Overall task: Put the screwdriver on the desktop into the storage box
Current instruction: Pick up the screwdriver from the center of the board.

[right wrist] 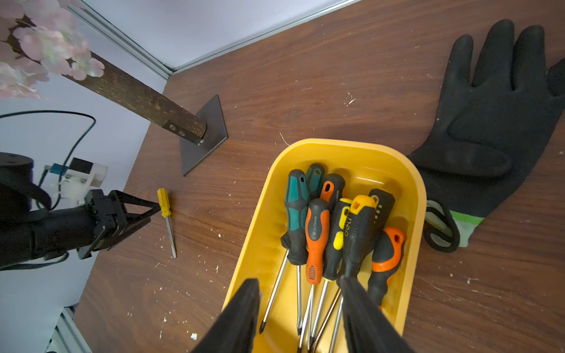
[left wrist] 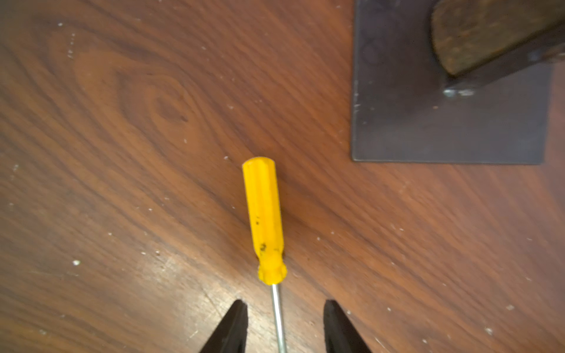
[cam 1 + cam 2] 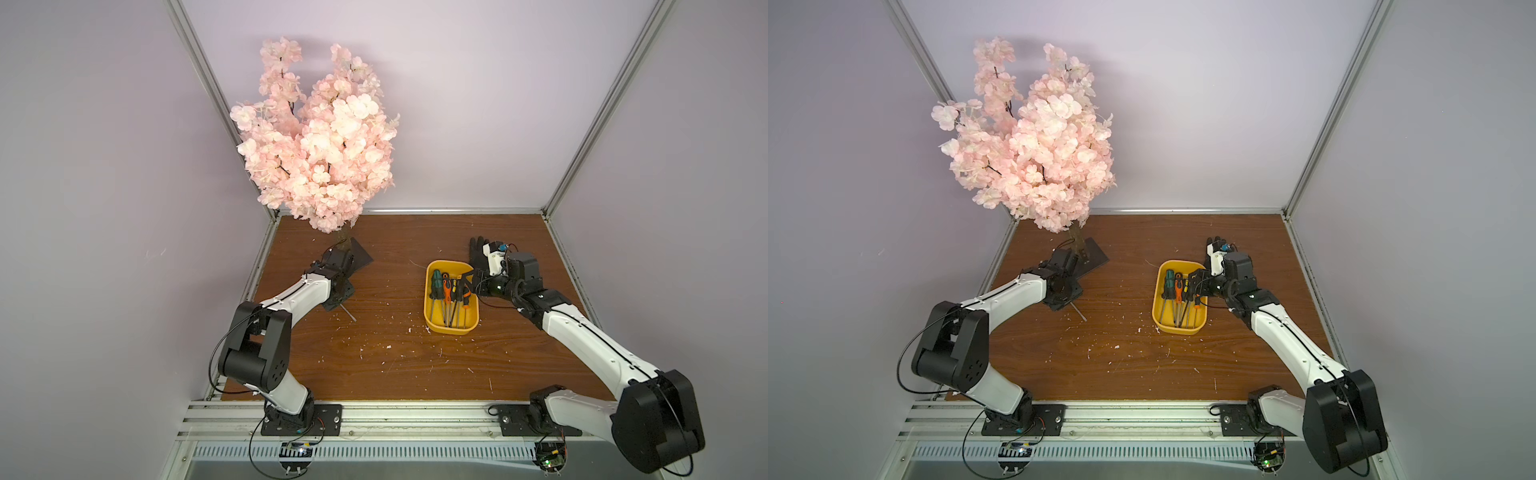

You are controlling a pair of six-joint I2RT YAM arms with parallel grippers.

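Note:
A screwdriver [image 2: 264, 220] with a yellow handle and a bare steel shaft lies flat on the brown desktop [image 3: 374, 353], near the left edge. My left gripper [image 2: 284, 305] is low over it and open. One fingertip stands on each side of the shaft, just behind the handle, and neither touches it. In the right wrist view the same screwdriver [image 1: 165, 211] lies at the left gripper's [image 1: 153, 211] tips. In both top views only its shaft [image 3: 348, 312] [image 3: 1079, 312] shows past the wrist. The yellow storage box [image 3: 451, 328] sits right of centre. My right gripper [image 1: 301, 284] hangs open above it, holding nothing.
Several screwdrivers [image 1: 318, 232] with black, orange, green and yellow handles lie in the box. A black glove [image 1: 489, 128] lies just right of the box, toward its back, under the right wrist. A pink blossom tree stands on a dark base plate [image 2: 443, 128] close behind the left gripper.

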